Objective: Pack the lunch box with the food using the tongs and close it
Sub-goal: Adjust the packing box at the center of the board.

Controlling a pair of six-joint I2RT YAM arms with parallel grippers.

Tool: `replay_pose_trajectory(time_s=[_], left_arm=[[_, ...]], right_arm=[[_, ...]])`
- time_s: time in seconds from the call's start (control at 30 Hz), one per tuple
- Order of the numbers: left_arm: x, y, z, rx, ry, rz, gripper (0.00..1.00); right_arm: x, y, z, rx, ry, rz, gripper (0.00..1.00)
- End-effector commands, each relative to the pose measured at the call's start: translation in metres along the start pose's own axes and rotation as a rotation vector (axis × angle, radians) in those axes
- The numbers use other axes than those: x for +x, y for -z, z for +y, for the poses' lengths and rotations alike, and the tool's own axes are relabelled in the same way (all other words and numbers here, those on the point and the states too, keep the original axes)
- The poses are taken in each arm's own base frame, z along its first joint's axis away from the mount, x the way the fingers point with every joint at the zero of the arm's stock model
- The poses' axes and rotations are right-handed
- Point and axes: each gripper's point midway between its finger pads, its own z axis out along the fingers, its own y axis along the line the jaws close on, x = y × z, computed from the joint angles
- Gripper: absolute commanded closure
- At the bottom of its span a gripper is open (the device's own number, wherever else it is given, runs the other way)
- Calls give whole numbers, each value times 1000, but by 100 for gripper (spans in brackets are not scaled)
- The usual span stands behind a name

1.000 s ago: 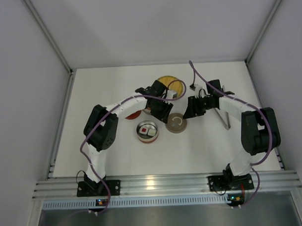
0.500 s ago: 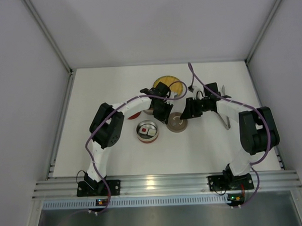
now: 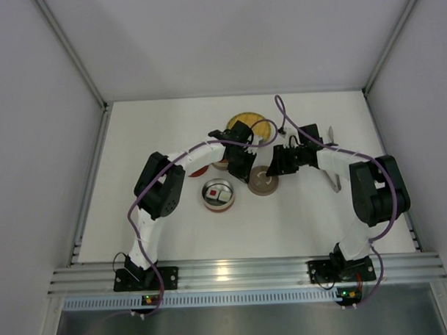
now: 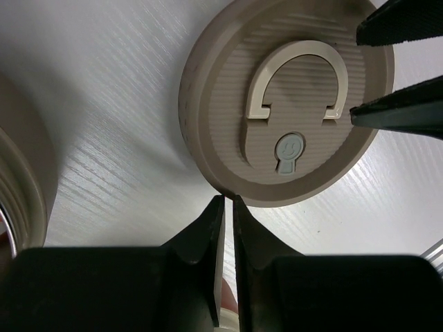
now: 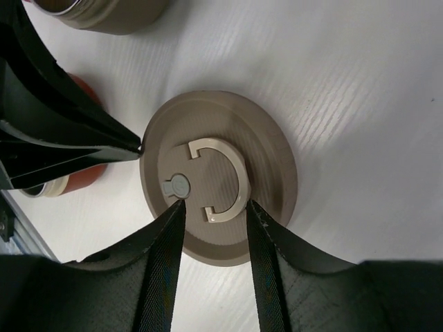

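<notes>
Beige lid, left claw at rim, right claw over handle

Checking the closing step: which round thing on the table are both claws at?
The flat tan lid with the C-shaped handle: left claw at its rim, right claw over its handle. The open lunch box and yellow plate lie elsewhere.

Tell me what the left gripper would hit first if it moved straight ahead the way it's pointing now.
The round beige plastic lid with the ring handle. The left gripper has its shut jaws right at the lid's near rim, apparently already touching it.
</notes>
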Motion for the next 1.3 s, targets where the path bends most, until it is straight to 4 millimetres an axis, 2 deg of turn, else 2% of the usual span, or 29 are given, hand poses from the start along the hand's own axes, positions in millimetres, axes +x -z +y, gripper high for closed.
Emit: replay_pose_trajectory(time_s=[0.0, 0.3, 0.6, 1.07, 1.27], left_arm=[[7, -11, 6, -25, 10, 36, 87], [9, -15, 6, -19, 16, 46, 89], [12, -17, 4, -5, 28, 59, 92], [18, -24, 6, -3, 46, 79, 98], [17, -25, 6, -3, 47, 79, 98]], right_arm=[[-14, -8, -6, 35, 49, -61, 60], [-10, -18, -5, 14, 45, -23, 59], [1, -29, 15, -85, 12, 34, 61], [-4, -6, 61, -282, 21, -7, 66], [-1, -4, 62, -287, 38, -8, 69]])
